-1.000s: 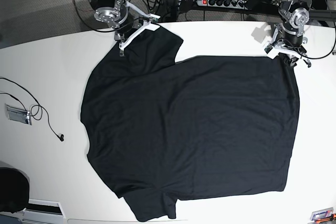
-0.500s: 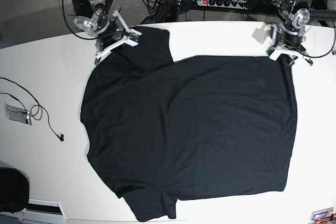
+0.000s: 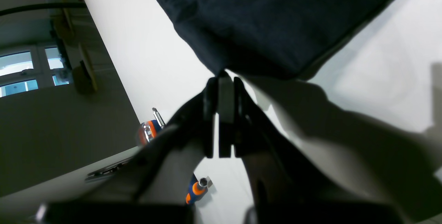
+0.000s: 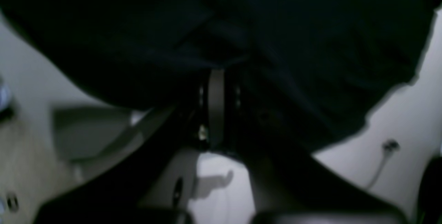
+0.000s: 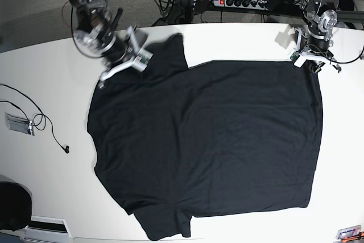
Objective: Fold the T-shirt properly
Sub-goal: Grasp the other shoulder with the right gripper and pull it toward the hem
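The T-shirt lies spread across the tabletop, still unfolded. The right claw pinches a sleeve corner and the left claw the far hem corner. This looks like straightening; next calls for lifting both corners over evenly.

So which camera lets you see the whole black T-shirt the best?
The base view. It looks down on the table, so the whole T-shirt shows, spread flat with both sleeves. The left wrist view shows only one corner pinched in the left gripper. The right wrist view is dark and blurry, just bunched cloth at the right gripper.
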`<action>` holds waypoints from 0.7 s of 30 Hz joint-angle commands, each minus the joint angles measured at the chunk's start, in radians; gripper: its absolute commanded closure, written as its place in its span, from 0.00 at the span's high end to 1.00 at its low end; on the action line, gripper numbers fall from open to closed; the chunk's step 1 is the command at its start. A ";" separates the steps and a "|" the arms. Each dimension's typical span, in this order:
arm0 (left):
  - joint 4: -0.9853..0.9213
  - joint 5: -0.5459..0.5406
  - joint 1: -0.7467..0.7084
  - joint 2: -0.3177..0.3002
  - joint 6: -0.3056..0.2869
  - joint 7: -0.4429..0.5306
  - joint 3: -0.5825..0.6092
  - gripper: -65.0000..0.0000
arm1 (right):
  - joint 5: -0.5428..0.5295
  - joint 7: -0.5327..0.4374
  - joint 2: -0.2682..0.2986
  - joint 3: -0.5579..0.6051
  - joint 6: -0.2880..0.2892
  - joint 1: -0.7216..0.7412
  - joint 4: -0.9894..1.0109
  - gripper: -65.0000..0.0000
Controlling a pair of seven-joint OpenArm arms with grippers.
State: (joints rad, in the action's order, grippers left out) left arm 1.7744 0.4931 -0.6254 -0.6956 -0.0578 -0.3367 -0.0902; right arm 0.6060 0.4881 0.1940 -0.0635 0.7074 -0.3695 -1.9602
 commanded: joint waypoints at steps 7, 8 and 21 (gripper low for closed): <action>-0.026 -0.001 0.065 -0.003 0.017 0.000 -0.010 0.00 | -0.018 0.056 -0.020 -0.034 -0.009 0.119 -0.014 0.00; -0.052 -0.001 0.085 0.007 0.017 0.000 -0.010 0.00 | -0.022 0.070 -0.020 -0.034 -0.009 0.137 -0.014 0.00; -0.049 -0.050 0.229 0.060 0.011 0.000 -0.092 0.00 | -0.134 0.251 -0.020 -0.032 -0.009 0.303 -0.003 0.00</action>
State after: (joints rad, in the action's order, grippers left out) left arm 1.7058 0.4397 -0.4042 -0.6224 -0.0570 -0.3473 -0.1730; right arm 0.4751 0.7509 0.1684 -0.0929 0.7082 -0.0841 -1.9480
